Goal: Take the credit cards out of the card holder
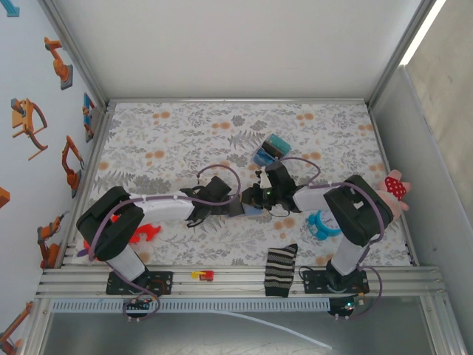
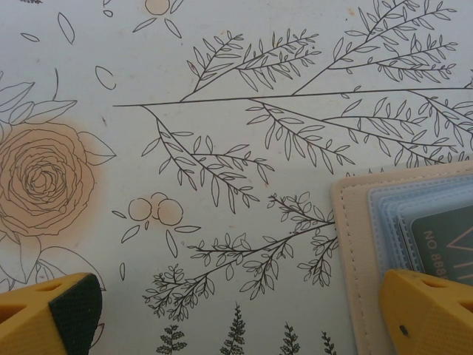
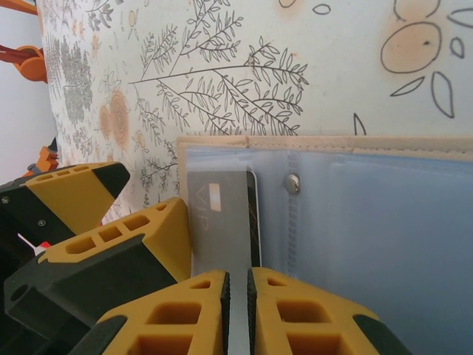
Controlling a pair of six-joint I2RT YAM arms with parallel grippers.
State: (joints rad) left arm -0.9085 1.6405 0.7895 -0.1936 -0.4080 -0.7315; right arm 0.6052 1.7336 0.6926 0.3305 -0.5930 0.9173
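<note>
In the left wrist view the left gripper stands released and spread wide, one yellow finger in each lower corner, above the flowered tablecloth. The card holder lies flat at lower right, its corner under one finger. In the right wrist view the holder lies open across middle and right, with a grey credit card at its left end. At bottom centre the right gripper is clenched to a thin slit at the card's lower edge; whether it pinches the card, I cannot tell.
</note>
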